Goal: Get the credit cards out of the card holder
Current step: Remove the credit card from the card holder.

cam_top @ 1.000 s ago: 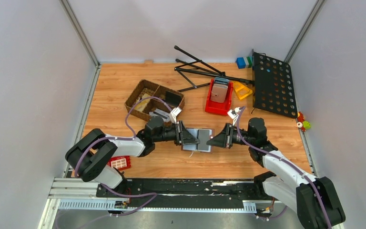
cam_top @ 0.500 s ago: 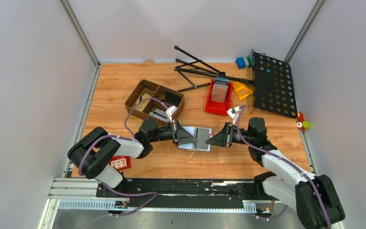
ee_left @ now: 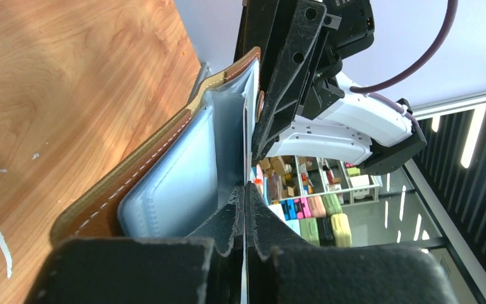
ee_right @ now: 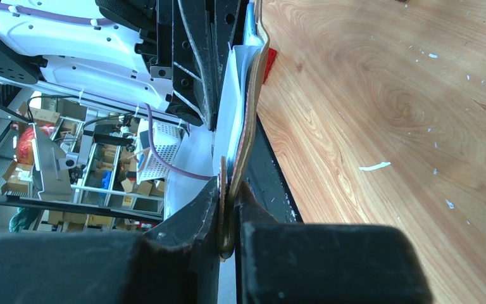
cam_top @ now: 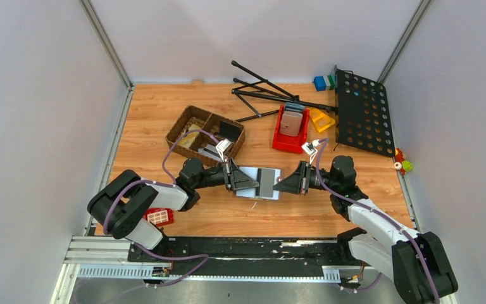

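The card holder (cam_top: 267, 184), brown leather outside with pale silvery-blue sleeves (ee_left: 168, 183) inside, hangs open above the table between my two grippers. My right gripper (ee_right: 231, 190) is shut on the holder's brown edge (ee_right: 248, 136) from the right. My left gripper (ee_left: 245, 190) is shut on the thin pale edge of a credit card (ee_left: 249, 142) that stands in the sleeves. In the top view the left gripper (cam_top: 254, 182) and the right gripper (cam_top: 279, 185) face each other across the holder. How far the card sticks out of the sleeve is hidden.
A wicker basket (cam_top: 204, 134) sits behind the left arm. A red bin (cam_top: 289, 132) holding a pinkish-grey slab stands at back centre, with black tripod rods (cam_top: 266, 95) and a black perforated panel (cam_top: 364, 113) beyond. A red gridded block (cam_top: 158, 216) lies near the left base.
My left gripper has closed on the card edge and drawn back slightly to the left. The holder has risen a little. The right gripper has held its grip.
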`<state>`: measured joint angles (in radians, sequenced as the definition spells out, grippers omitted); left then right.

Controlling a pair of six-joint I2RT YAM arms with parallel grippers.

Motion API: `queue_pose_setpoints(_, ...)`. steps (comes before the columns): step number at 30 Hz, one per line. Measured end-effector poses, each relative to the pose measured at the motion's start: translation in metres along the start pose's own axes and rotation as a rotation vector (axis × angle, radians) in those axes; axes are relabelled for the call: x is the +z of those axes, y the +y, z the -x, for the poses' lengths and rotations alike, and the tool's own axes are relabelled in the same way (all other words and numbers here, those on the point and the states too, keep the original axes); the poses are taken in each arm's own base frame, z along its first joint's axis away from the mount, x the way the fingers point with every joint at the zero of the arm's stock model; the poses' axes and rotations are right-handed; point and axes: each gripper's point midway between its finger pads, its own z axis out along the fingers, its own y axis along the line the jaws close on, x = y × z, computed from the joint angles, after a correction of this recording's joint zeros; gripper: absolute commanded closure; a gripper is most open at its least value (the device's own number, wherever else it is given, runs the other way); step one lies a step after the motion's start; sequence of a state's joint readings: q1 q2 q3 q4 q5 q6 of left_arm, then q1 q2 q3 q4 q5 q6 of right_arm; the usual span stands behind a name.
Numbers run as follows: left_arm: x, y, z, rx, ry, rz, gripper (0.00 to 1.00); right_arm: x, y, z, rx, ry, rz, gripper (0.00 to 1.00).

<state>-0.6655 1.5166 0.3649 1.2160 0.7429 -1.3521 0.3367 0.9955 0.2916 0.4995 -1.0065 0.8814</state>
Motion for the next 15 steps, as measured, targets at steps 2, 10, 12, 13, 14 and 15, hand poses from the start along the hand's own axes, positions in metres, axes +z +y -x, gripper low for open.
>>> queue_pose_setpoints(2,-0.0015,-0.0004,0.0013,0.001,-0.005,0.000,1.00,0.0000,0.0007,0.0004,0.002,-0.001,0.002,1.00)
queue_pose_setpoints(10,-0.0056,0.0023,0.0049,-0.001,-0.017,0.008,1.00,-0.0021,0.0013,0.0032,0.002,-0.007,0.007,1.00)
queue_pose_setpoints(12,-0.0074,0.0021,0.0059,0.000,-0.021,0.009,1.00,-0.0026,0.0013,0.0035,0.004,-0.008,0.007,1.00)
queue_pose_setpoints(13,-0.0081,0.0018,0.0062,0.002,-0.023,0.011,1.00,-0.0026,0.0013,0.0035,0.004,-0.008,0.007,1.00)
queue_pose_setpoints(14,-0.0087,0.0014,0.0066,0.004,-0.024,0.012,1.00,-0.0027,0.0012,0.0034,0.004,-0.008,0.007,1.00)
queue_pose_setpoints(15,-0.0090,0.0010,0.0065,0.006,-0.024,0.014,1.00,-0.0028,0.0013,0.0032,0.005,-0.007,0.008,1.00)
